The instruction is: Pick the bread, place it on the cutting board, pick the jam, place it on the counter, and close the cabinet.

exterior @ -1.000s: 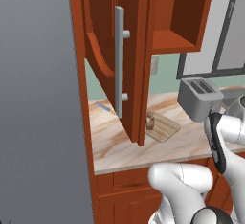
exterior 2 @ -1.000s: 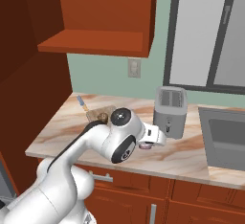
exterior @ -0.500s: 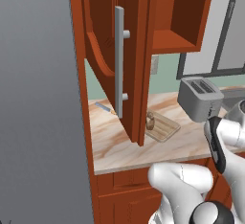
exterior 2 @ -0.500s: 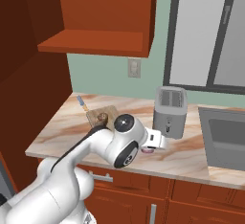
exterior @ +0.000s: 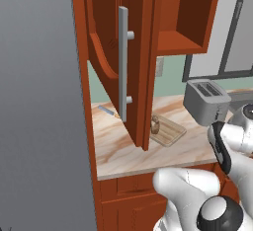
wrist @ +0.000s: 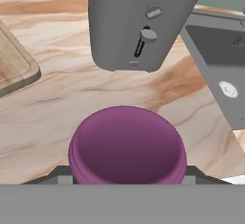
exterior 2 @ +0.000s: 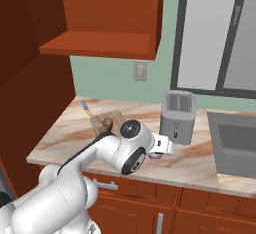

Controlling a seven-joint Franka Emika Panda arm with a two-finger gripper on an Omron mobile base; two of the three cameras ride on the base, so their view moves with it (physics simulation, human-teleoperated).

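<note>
The gripper (exterior 2: 159, 154) hangs low over the counter (exterior 2: 65, 140) just in front of the grey toaster (exterior 2: 176, 116), and the purple-lidded jam (wrist: 127, 149) sits right at its fingertips in the hand view, though whether the jaws press on it I cannot tell. To the toaster's left the bread (exterior: 155, 124) stands upright on the cutting board (exterior: 169, 131), and left of that the cabinet (exterior: 116, 57) door stands swung open, its grey bar handle (exterior: 123, 63) facing out
</note>
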